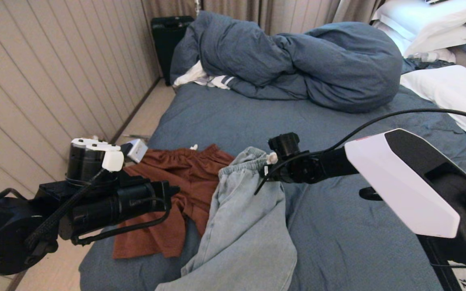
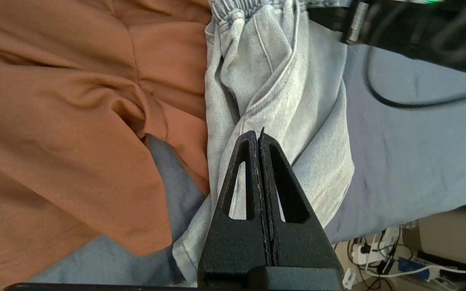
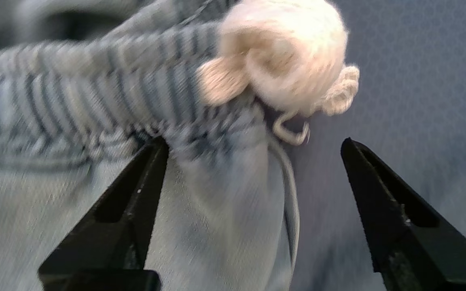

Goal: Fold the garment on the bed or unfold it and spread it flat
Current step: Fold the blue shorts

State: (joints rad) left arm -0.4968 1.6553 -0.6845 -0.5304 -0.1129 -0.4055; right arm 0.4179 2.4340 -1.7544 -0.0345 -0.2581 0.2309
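Observation:
Light-blue denim trousers (image 1: 241,226) lie crumpled on the bed (image 1: 358,242), their elastic waistband (image 3: 95,93) pointing toward the duvet. A white drawstring knot (image 3: 285,60) sits at the waistband's end. My right gripper (image 3: 253,140) is open, and the waistband corner lies between its fingers, near one finger. The left gripper (image 2: 258,135) is shut with nothing in it and hovers over the twisted middle of the trousers (image 2: 281,93). Rust-brown shorts (image 1: 176,182) lie spread beside the trousers, partly under their edge.
A bunched blue duvet (image 1: 297,60) fills the far part of the bed, with a white striped cloth (image 1: 204,79) poking out beneath it. White pillows (image 1: 451,89) lie at the far right. A black suitcase (image 1: 168,40) stands by the panelled wall. Cables (image 2: 378,250) lie on the floor.

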